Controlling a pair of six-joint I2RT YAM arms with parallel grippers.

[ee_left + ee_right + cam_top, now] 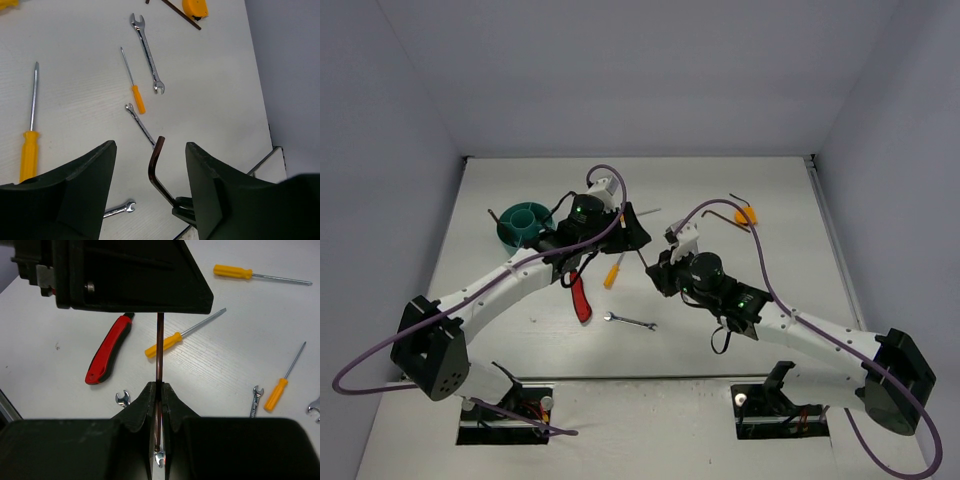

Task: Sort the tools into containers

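A dark brown L-shaped hex key [152, 170] hangs in the air above the table. My right gripper [158, 385] is shut on its long leg [160, 350]. My left gripper [151, 147] is open around the key's bent end, with a gap on each side. In the top view the two grippers meet near the table's middle, left [638, 238] and right [658, 262]. The teal tub [525, 222] stands behind the left arm. On the table lie a red-and-black knife [107, 350], orange screwdrivers [182, 335] [31, 135] and silver wrenches [147, 52] [630, 322].
An orange round object [747, 215] and another hex key [180, 14] lie at the back right. A small screwdriver [135, 90] and a small wrench [140, 122] lie under the grippers. Grey walls close the table on three sides.
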